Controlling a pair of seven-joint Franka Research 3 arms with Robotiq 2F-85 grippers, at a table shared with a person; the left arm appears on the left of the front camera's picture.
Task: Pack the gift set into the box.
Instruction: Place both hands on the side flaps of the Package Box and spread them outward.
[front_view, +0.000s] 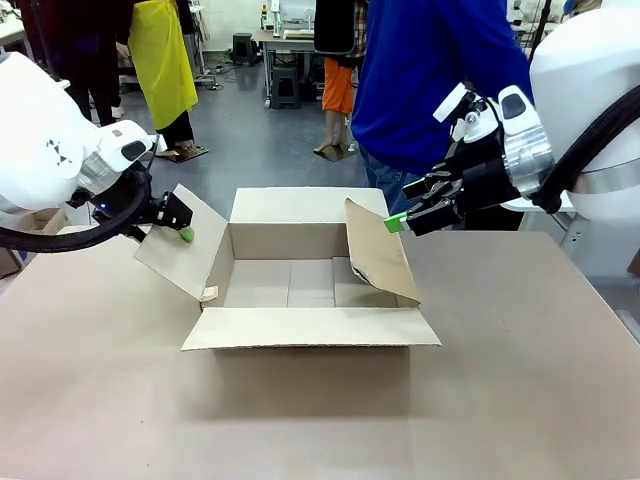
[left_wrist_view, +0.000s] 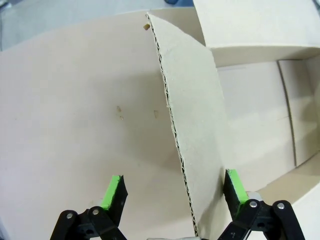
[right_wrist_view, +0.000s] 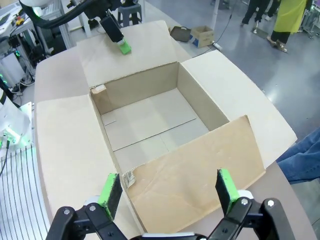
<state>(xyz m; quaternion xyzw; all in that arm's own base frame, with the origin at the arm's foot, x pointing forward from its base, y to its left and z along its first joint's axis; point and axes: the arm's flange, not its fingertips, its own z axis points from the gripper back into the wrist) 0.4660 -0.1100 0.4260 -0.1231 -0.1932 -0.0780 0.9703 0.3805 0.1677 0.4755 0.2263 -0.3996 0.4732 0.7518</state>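
To the left of the box (front_view: 290, 243), the left gripper (left_wrist_view: 174, 190) stands wide open astride the box's left flap (front_view: 178, 252). The flap's corrugated edge runs up between the fingers. One green pad (left_wrist_view: 235, 186) sits just beside the flap's inner face, and the wrist view does not settle whether it touches. The other pad is well off the outer face. That flap tilts up and outward.

The box sits on the table (front_view: 300, 430) with its top open. The near flap is folded out flat toward the robot and the far flap is laid back. Inside there is bare cardboard floor, crossed by the seams of the bottom flaps.

The right flap (front_view: 380, 252) stands up and leans in over the opening. The right gripper (front_view: 405, 208) hangs at its upper edge, fingers spread wide and clamped on nothing. In its wrist view the flap lies between the pads; contact cannot be told. Beyond the box, a person in blue (front_view: 420, 80) stands at the far side.
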